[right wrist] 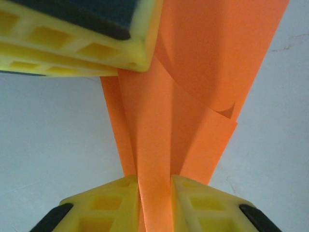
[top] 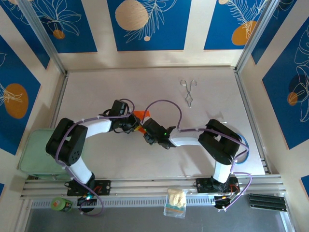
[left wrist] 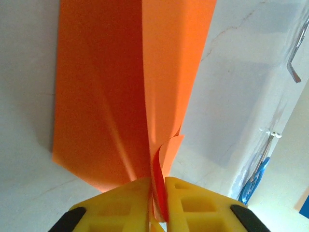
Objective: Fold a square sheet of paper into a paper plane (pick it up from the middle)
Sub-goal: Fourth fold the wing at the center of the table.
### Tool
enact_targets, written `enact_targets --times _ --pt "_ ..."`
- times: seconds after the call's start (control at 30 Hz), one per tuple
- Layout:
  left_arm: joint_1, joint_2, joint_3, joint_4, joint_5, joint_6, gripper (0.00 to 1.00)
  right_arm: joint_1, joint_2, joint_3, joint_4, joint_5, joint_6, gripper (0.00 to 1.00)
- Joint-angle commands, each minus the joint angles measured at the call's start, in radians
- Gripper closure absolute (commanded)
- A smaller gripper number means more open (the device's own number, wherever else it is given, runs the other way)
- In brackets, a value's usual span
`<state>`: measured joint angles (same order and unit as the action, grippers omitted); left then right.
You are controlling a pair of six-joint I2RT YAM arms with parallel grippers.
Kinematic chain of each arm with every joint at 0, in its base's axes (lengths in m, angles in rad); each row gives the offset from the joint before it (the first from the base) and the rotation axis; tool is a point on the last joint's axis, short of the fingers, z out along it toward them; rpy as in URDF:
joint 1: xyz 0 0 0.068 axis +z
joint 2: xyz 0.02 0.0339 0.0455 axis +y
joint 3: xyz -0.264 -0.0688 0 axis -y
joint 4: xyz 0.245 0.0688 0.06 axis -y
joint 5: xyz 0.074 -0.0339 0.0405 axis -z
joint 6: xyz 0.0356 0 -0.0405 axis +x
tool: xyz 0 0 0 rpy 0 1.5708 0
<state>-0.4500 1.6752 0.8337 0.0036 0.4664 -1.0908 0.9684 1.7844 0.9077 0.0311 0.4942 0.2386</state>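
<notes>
The square sheet of paper (top: 142,115) is bright orange and folded lengthwise into layered flaps; it hangs between both grippers above the table's middle. In the left wrist view the paper (left wrist: 106,96) fans out ahead, and my left gripper (left wrist: 158,198) is slightly open around its bunched edge. In the right wrist view my right gripper (right wrist: 155,203) is slightly open around a central ridge of the paper (right wrist: 193,96), and the left gripper's yellow finger (right wrist: 77,43) sits at the far end. From above, the left gripper (top: 136,126) and right gripper (top: 145,131) almost touch. Whether the paper has a paper plane's pointed shape I cannot tell.
Metal tongs (top: 189,92) lie on the white table (top: 120,164) at the back right. A pale green box (top: 34,150) stands off the table's left edge. A small bag (top: 176,202) and a tape roll (top: 61,204) rest on the near rail.
</notes>
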Motion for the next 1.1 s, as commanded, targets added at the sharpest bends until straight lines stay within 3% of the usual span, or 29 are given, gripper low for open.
enact_targets --times 0.0,0.2,0.33,0.67,1.07 --pt "0.003 -0.04 0.028 -0.038 -0.018 0.003 0.8 -0.008 0.001 0.012 0.002 0.002 0.003 0.81" --pt "0.045 -0.123 -0.008 -0.06 -0.08 0.012 0.62 -0.035 -0.018 -0.011 0.03 -0.033 -0.023 0.87" --pt "0.054 -0.192 -0.068 -0.054 -0.144 0.009 0.57 -0.073 -0.039 -0.04 0.073 -0.137 -0.056 0.9" --pt "0.025 -0.076 -0.1 0.104 -0.026 -0.026 0.74 -0.185 -0.063 -0.092 0.169 -0.468 -0.104 0.91" --pt "0.007 0.02 -0.059 0.093 -0.028 -0.016 0.8 -0.203 -0.028 -0.081 0.168 -0.52 -0.099 0.91"
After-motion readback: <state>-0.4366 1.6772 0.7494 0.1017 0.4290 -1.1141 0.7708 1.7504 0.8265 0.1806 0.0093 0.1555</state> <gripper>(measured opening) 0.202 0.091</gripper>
